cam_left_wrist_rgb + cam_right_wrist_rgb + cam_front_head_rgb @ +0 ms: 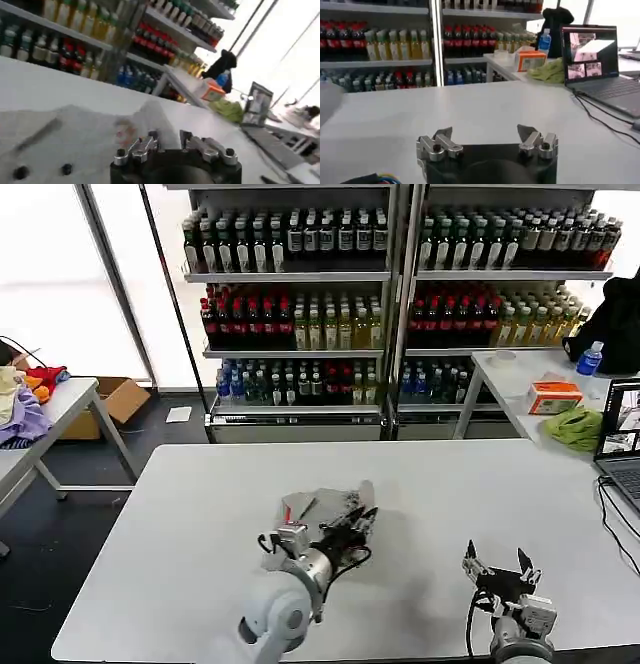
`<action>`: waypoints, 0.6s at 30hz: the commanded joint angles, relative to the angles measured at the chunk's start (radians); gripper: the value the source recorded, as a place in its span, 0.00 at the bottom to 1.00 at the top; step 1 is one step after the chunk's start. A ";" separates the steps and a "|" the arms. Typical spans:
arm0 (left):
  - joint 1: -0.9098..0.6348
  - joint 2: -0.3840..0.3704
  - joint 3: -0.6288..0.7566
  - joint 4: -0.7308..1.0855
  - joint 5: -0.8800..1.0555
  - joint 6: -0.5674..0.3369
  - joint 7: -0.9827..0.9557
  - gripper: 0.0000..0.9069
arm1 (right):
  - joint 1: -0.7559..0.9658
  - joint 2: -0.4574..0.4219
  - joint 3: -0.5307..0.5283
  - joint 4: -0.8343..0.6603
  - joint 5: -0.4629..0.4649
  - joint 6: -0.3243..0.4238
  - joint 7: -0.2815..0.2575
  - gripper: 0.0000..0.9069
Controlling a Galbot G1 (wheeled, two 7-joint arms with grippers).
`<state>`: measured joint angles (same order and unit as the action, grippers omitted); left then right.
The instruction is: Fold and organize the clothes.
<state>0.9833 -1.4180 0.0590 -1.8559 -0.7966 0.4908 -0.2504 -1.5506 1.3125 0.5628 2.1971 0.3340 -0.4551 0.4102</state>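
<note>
Lying bunched in a small heap mid-table (180,514), T-shirt (318,506) part folded at best, not yet neat. Left gripper (352,529) over it, jaws barely parted, grip unclear. Right gripper (500,569) near the table's front edge, jaws spread, empty.

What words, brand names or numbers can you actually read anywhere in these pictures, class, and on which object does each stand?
None can be read.
Bottle labels on the shelves: too small.
Orange box on the side table: print blurred.
Laptop screen: pictures, no legible text.
Light grey T-shirt by the left gripper: red neck label too small to read.
The right gripper carries no readable marking.
</note>
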 commanded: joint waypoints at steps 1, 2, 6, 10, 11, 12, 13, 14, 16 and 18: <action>-0.060 -0.173 0.090 0.073 -0.088 -0.062 0.010 1.00 | 0.026 -0.003 -0.035 -0.019 0.043 -0.007 -0.005 1.00; -0.063 -0.168 0.085 0.065 -0.084 -0.061 -0.003 1.00 | 0.034 -0.008 -0.040 -0.020 0.077 -0.009 -0.005 1.00; -0.070 -0.111 0.025 0.054 0.013 -0.060 -0.020 1.00 | 0.065 -0.027 -0.073 -0.020 0.234 -0.038 0.011 1.00; -0.040 0.033 -0.084 0.012 0.088 -0.025 -0.016 1.00 | 0.123 -0.053 -0.137 -0.043 0.319 -0.072 0.032 1.00; -0.027 0.059 -0.104 -0.004 0.098 -0.015 -0.016 1.00 | 0.141 -0.059 -0.155 -0.049 0.342 -0.075 0.036 1.00; -0.012 0.090 -0.126 -0.013 0.112 -0.013 -0.016 1.00 | 0.163 -0.065 -0.177 -0.058 0.359 -0.084 0.046 1.00; 0.007 0.112 -0.148 -0.033 0.122 -0.008 -0.018 1.00 | 0.191 -0.068 -0.196 -0.068 0.367 -0.087 0.053 1.00; 0.024 0.130 -0.166 -0.053 0.129 0.002 -0.019 1.00 | 0.215 -0.071 -0.218 -0.082 0.371 -0.091 0.059 1.00; 0.063 0.161 -0.197 -0.087 0.153 0.005 -0.019 1.00 | 0.253 -0.077 -0.249 -0.102 0.371 -0.094 0.073 1.00; 0.101 0.180 -0.223 -0.108 0.179 0.011 -0.021 1.00 | 0.288 -0.079 -0.277 -0.114 0.376 -0.099 0.088 1.00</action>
<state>0.9735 -1.4017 -0.0059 -1.8647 -0.7354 0.4760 -0.2649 -1.4230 1.2570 0.4275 2.1396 0.5771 -0.5196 0.4517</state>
